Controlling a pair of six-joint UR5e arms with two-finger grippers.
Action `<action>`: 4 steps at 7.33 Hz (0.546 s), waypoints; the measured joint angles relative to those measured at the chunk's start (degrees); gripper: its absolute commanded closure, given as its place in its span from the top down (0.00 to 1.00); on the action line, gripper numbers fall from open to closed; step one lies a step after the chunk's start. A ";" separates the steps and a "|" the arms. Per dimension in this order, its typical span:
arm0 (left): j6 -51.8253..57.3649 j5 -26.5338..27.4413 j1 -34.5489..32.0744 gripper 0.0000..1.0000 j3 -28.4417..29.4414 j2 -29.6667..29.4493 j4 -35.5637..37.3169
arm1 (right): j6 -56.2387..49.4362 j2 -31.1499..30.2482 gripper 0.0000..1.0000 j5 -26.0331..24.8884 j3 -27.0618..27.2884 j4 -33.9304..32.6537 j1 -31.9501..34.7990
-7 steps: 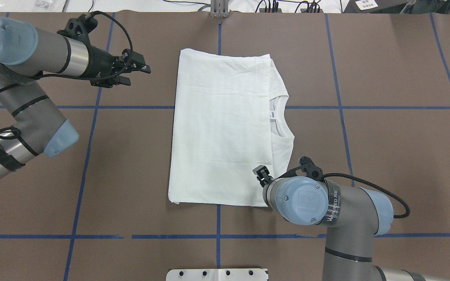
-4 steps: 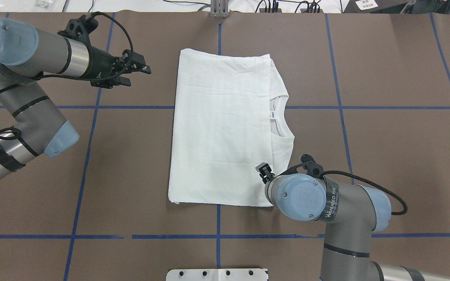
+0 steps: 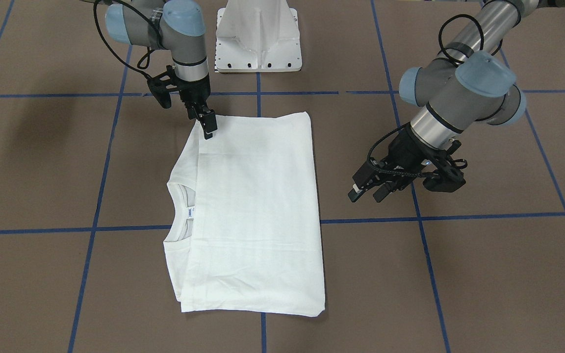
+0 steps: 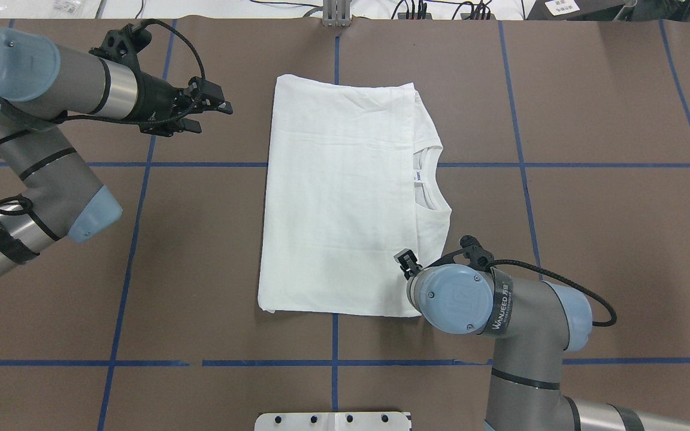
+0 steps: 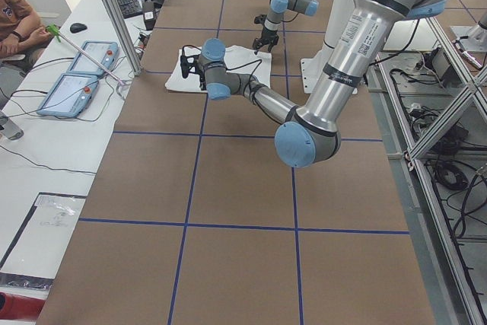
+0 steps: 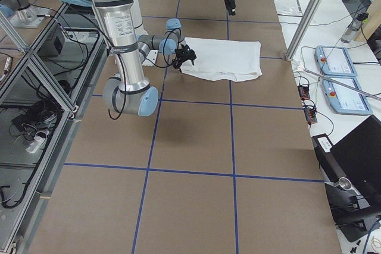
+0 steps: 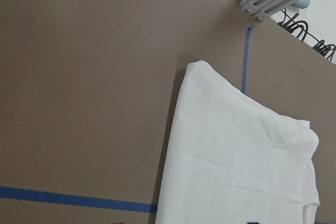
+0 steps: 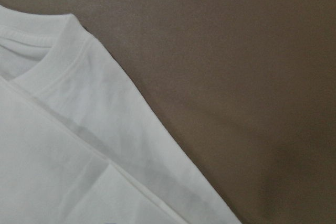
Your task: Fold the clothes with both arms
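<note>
A brown table (image 4: 590, 239) ruled in blue tape (image 4: 620, 165) carries a white shirt (image 4: 339, 203) at its centre, already folded to a rectangle whose long axis runs straight away from the robot. The right gripper (image 3: 210, 133) points down on the shirt's near right corner, its tips touching the cloth where the upper layer ends. Its fingers are wide apart, and they do not pinch fabric yet. The left gripper (image 4: 215, 118) hangs over the table off the far left corner, fingers spread and empty, aimed at the shirt, which lies to its right across a gap. The right is thus the nearer of the two, and another fold would likely need the left to close that gap first. The collar (image 4: 421, 191) shows along the right edge, its small label (image 4: 417, 175) beside the fold line
</note>
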 measured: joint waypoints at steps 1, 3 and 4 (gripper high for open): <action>0.02 0.00 0.02 0.82 0.00 0.00 -0.03 | 0.01 0.04 0.84 0.11 -0.13 -0.03 -0.09; 0.03 -0.02 0.06 0.82 0.01 0.05 -0.08 | 0.13 -0.03 0.58 0.07 -0.31 -0.06 -0.49; 0.02 -0.07 0.08 0.82 0.00 0.08 -0.12 | 0.33 -0.05 0.01 0.02 -0.37 -0.08 -0.62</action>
